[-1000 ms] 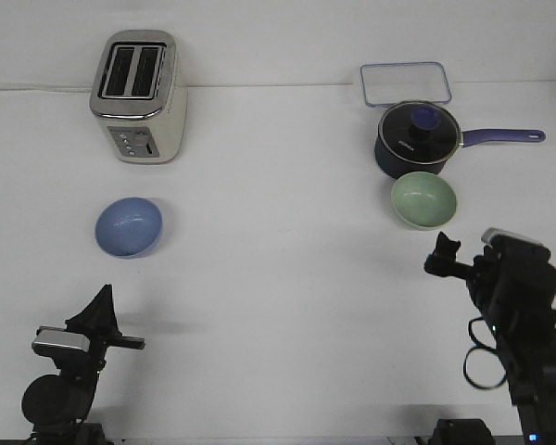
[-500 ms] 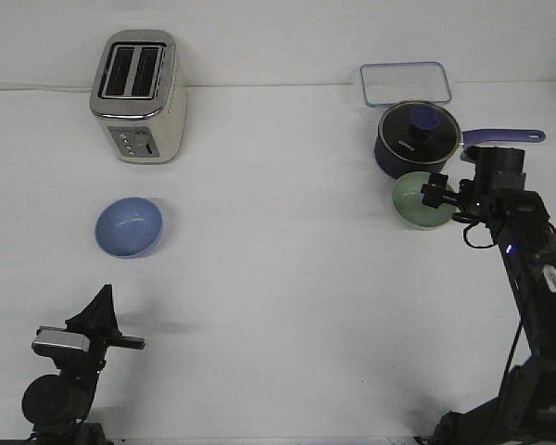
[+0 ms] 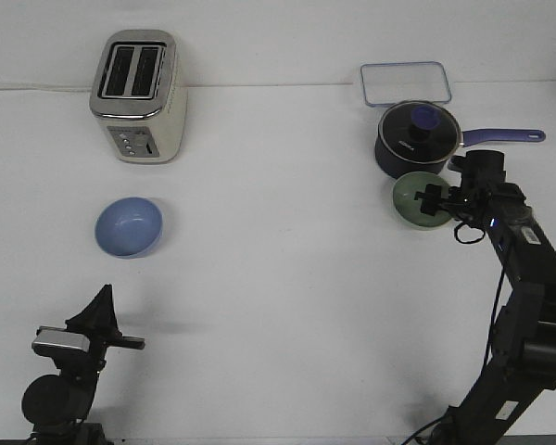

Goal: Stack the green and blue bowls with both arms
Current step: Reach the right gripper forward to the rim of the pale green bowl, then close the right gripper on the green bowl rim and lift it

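While earlier retracted, right jaws (image 3: 433, 201) reach green bowl (image 3: 410, 199).

Toaster (image 3: 139, 95), lidded saucepan (image 3: 419, 139), clear tray (image 3: 404, 83)

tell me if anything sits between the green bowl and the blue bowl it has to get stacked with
Nothing visible does. The table between the green bowl and the blue bowl is bare; the toaster and saucepan stand farther back, off that line.

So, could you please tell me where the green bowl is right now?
In the front view the green bowl is on the right of the table, just in front of the navy saucepan, with the right claw over its right side.
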`<control>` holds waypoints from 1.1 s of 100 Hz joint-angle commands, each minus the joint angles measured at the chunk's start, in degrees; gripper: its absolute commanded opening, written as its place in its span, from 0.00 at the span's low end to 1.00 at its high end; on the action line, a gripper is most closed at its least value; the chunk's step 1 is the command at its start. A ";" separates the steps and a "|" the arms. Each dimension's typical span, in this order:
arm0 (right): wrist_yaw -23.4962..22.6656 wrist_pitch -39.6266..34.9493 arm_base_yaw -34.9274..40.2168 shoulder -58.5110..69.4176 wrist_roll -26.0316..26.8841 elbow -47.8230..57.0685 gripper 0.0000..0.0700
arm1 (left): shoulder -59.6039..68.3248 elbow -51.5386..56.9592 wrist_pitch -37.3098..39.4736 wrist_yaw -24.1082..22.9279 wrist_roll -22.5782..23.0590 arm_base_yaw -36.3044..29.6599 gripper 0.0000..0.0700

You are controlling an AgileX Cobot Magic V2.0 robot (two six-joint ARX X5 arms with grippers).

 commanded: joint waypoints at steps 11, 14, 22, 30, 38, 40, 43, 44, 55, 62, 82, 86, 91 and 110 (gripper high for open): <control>-0.11 1.11 -0.50 2.27 -0.98 1.46 0.21 | -0.11 -1.09 0.55 0.02 -0.11 -0.07 0.02; -0.09 1.16 -0.59 2.27 -1.05 1.46 0.10 | -0.11 -1.09 0.59 0.02 -0.11 -0.07 0.02; -0.07 1.55 -0.81 2.19 -1.09 1.46 0.00 | -0.11 -1.09 0.59 0.02 -0.11 -0.07 0.02; -0.09 1.46 -1.03 1.84 -1.07 1.53 0.00 | -0.11 -1.09 0.59 0.02 -0.11 -0.07 0.02; -0.28 0.77 -1.14 0.98 -1.09 1.57 0.00 | -0.11 -1.09 0.59 0.02 -0.11 -0.07 0.02; -0.42 0.46 -1.14 0.63 -1.09 1.57 0.00 | -0.11 -1.09 0.59 0.02 -0.11 -0.07 0.02; -0.72 -0.02 -1.16 0.09 -1.11 1.57 0.00 | -0.11 -1.09 0.57 0.02 -0.11 -0.07 0.02; -0.81 -0.24 -1.20 -0.15 -1.09 1.57 0.00 | -0.11 -1.09 0.57 0.02 -0.11 -0.07 0.02; -3.63 -2.29 -1.53 -3.30 -1.09 1.57 0.00 | -0.11 -1.09 0.59 0.02 -0.11 -0.07 0.02; -4.59 -3.50 -1.51 -6.16 -1.09 1.57 0.00 | -0.11 -1.09 0.57 0.02 -0.11 -0.07 0.02; -9.86 -7.89 -1.40 -16.20 -1.14 1.55 0.00 | -0.11 -1.09 0.59 0.02 -0.11 -0.07 0.02; -11.10 -8.85 -1.25 -18.29 -1.14 1.55 0.00 | -0.11 -1.09 0.59 0.04 -0.11 -0.07 0.02; -12.55 -10.19 -0.61 -20.94 -1.40 1.49 0.00 | -0.11 -1.09 0.59 0.02 -0.11 -0.07 0.02; -13.66 -14.47 5.05 -30.75 -1.68 -1.01 0.00 | -0.11 -1.09 0.59 0.02 -0.11 -0.07 0.02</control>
